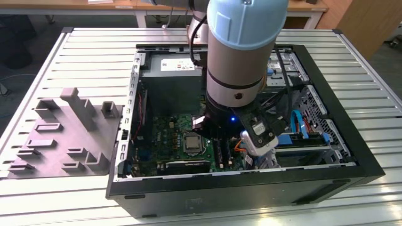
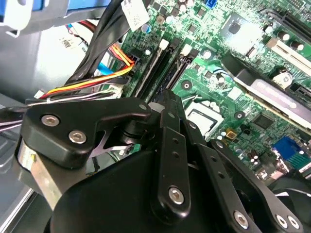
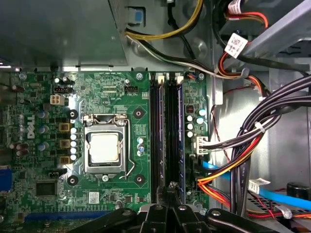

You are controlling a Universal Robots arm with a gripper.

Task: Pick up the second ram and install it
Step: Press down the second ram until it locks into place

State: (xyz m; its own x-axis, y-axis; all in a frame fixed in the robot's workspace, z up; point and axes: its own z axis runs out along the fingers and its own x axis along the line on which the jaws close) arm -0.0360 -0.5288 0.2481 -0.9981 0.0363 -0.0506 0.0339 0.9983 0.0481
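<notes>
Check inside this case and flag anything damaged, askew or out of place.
Nothing looks damaged or spilled. One oddity: the processor sits bare in its socket on the motherboard, with no cooler over it. The cables lie in a loose bundle beside the board. The gripper hovers over the memory slots.

Slatted metal table (image 1: 351, 70) bearing open computer case (image 1: 339, 165) and grey fixture tray (image 1: 63, 136).
</notes>
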